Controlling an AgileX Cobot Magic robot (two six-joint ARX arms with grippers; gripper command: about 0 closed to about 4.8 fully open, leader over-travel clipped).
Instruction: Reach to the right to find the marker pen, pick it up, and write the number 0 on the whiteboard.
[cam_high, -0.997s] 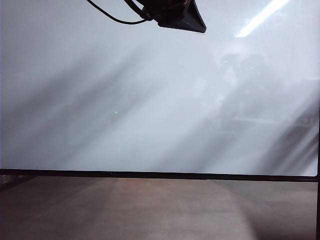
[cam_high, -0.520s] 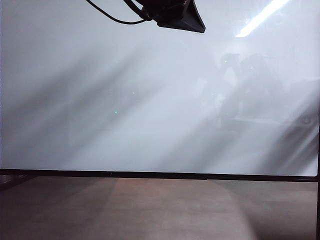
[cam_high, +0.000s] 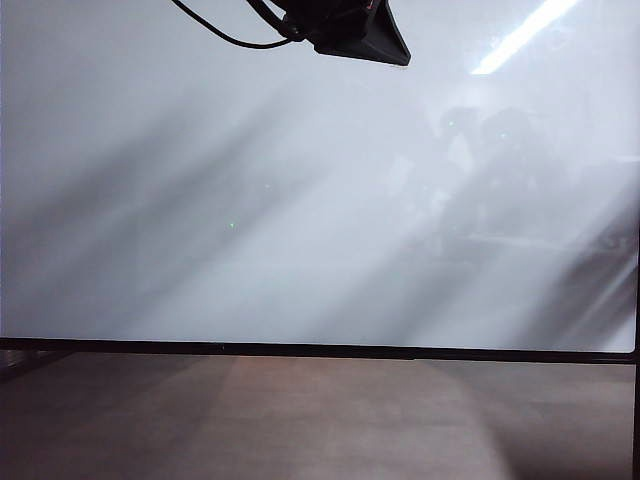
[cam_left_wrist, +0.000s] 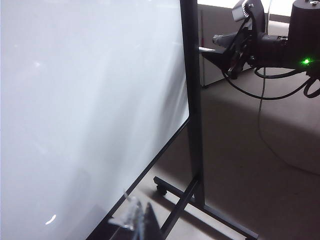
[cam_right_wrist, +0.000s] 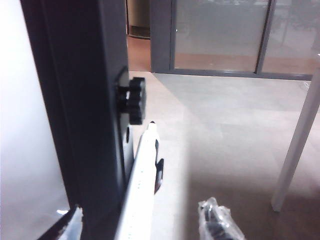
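Jaws of the left gripper show only their tips, near the whiteboard; I cannot tell whether they are parted. Jaws of the right gripper stand apart beside the dark post. The marker pen lies between them, its long axis running straight out from the jaws and its dark tip pointing away, just beside a black knob.

This is looking like an office or a lab room in a commercial building. A large whiteboard in a thin black frame is standing on a dark rolling stand with a caster wheel at its foot. Plain grey floor is stretching away behind it to glass partition walls set in dark metal frames. A ceiling light strip is reflecting in the glossy board surface.
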